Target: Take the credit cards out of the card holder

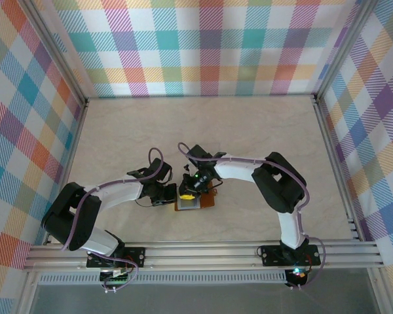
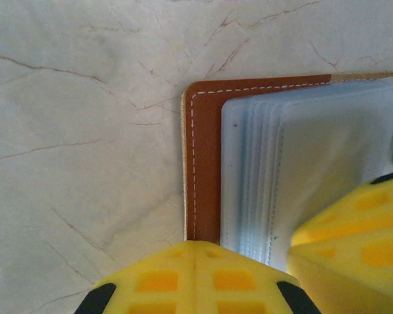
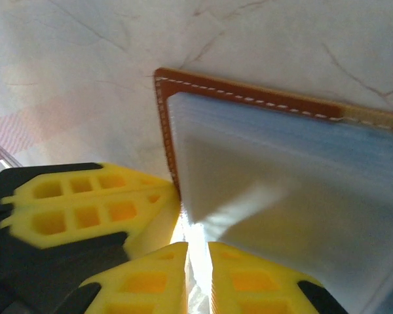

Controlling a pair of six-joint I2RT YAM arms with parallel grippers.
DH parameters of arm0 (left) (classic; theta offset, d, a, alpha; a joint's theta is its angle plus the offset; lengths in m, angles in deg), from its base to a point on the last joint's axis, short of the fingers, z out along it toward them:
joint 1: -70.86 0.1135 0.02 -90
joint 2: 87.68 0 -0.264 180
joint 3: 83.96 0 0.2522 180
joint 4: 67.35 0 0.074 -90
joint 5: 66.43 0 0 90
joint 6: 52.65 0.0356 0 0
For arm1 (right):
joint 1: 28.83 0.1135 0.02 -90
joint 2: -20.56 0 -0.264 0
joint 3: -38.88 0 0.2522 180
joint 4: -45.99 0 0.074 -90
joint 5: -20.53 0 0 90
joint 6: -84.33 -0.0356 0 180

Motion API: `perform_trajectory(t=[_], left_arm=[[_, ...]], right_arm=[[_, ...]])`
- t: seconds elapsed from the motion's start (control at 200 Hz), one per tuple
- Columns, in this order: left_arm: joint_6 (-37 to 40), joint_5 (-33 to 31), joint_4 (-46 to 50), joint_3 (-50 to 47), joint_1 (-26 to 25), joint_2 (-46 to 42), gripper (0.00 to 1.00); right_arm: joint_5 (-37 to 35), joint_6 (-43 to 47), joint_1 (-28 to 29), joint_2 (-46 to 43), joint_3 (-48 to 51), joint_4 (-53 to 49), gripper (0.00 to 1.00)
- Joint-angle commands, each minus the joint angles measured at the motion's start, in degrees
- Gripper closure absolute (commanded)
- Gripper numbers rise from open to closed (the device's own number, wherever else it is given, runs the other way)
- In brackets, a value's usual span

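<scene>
Brown wallet (image 2: pixel 206 163): open, just ahead of both claws.
Left claw (image 2: pixel 195 278): closed, at its near edge.
Right claw (image 3: pixel 198 278): nearly shut at sleeves (image 3: pixel 281 196); grip unclear to me.
Cards: none out yet, I judge.

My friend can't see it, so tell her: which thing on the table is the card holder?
Start at the pale marbled table, then look mid-table near the front. There lies a small flat brown leather-look card holder, open. White stitching and cloudy clear sleeves set it apart from the yellow plastic fingers beside it.
</scene>
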Motion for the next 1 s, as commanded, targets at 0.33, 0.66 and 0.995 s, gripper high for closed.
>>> perform_trajectory(t=[0.33,0.66,0.995], left_arm=[[-0.1,-0.3,1.1,-1.1,0.8,1.1,0.98],[0.0,-1.2,2.2,-1.5,0.8,-0.2,0.98],[0.0,-1.6,3.5,-0.9,0.8,-0.9,0.98]], right_arm=[[-13.4,7.4,0.7,0.1,-4.1,-18.7,0.59],[-24.1,11.3,1.8,-1.1,-8.6,-29.7,0.42],[-32.2,12.9,1.7,-4.0,-7.8,-33.8,0.4]])
